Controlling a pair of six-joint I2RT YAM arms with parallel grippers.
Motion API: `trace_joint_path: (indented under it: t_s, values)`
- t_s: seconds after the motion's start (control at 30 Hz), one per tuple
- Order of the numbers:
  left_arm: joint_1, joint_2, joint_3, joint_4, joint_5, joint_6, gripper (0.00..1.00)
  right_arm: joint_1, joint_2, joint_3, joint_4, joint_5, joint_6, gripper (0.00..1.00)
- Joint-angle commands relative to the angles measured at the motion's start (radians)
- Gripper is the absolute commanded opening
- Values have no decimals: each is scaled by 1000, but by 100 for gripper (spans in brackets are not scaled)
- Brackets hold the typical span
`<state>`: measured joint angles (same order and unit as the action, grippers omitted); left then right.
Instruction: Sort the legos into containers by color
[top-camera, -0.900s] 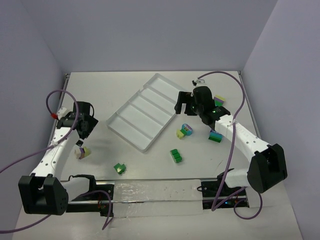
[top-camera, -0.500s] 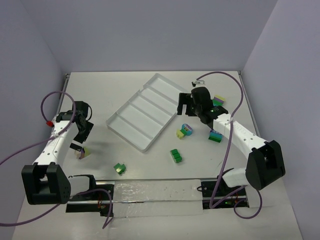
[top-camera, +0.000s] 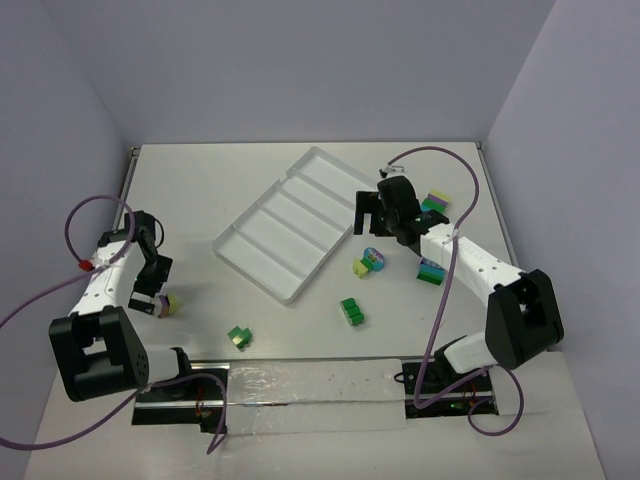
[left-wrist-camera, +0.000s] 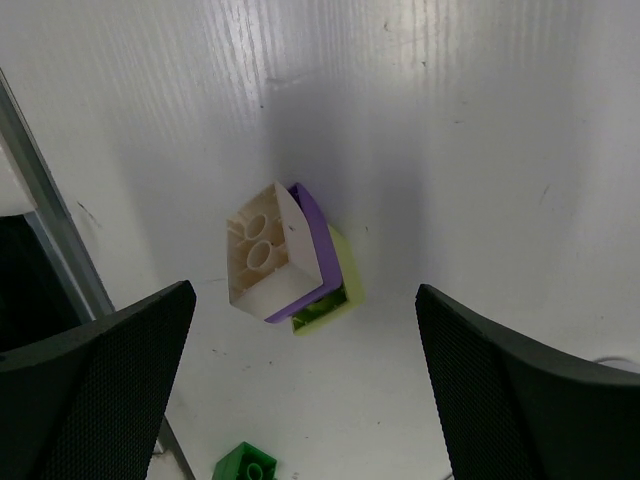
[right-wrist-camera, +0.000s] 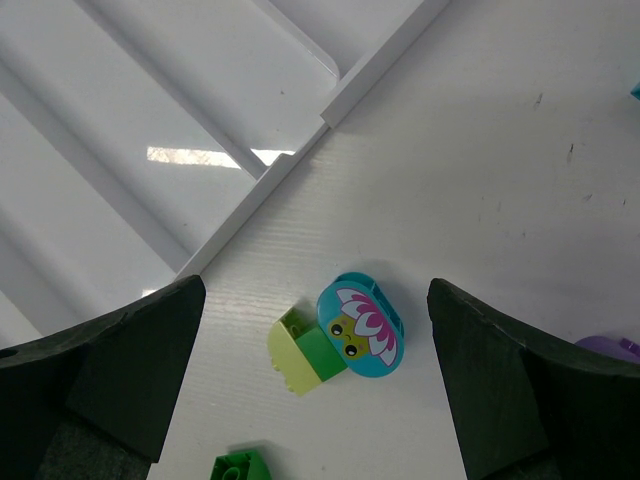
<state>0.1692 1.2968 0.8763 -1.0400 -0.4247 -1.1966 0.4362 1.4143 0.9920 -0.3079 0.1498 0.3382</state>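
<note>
The clear tray (top-camera: 300, 215) lies slantwise mid-table, its five long containers (right-wrist-camera: 120, 120) bare. Loose legos dot the table. A peach, purple and yellow-green clump (top-camera: 166, 303) (left-wrist-camera: 285, 255) lies directly under my open left gripper (top-camera: 150, 290) (left-wrist-camera: 305, 300), untouched. A teal flower-face piece (right-wrist-camera: 360, 325) joined to a yellow-green and green brick (right-wrist-camera: 305, 352) sits below my open right gripper (top-camera: 370, 222) (right-wrist-camera: 315, 290), beside the tray's near right edge. Green bricks lie at the front left (top-camera: 239, 337) (left-wrist-camera: 245, 465) and the front middle (top-camera: 351, 311) (right-wrist-camera: 240, 468).
Two multi-colour stacks stand on either side of my right arm, one near its forearm (top-camera: 431, 270) and one farther back (top-camera: 433, 203). Purple cables loop off both arms. A metal rail (top-camera: 300, 385) runs along the near table edge.
My left arm has drawn back to the left and toward the near edge, bringing its gripper over the peach-topped clump. The right gripper shifted only slightly. Both stayed open.
</note>
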Motion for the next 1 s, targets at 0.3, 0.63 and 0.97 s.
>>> trace_joint_path:
  t_s: [0.3, 0.63, 0.97]
  values:
    - [32, 73, -54, 136, 107, -97, 93, 6, 5, 27, 19, 15, -22, 100]
    - [43, 106, -70, 173, 41, -108, 72, 6, 9, 35, 14, 22, -21, 100]
    - [44, 124, -48, 202, 70, -43, 24, 6, 9, 35, 13, 18, -13, 100]
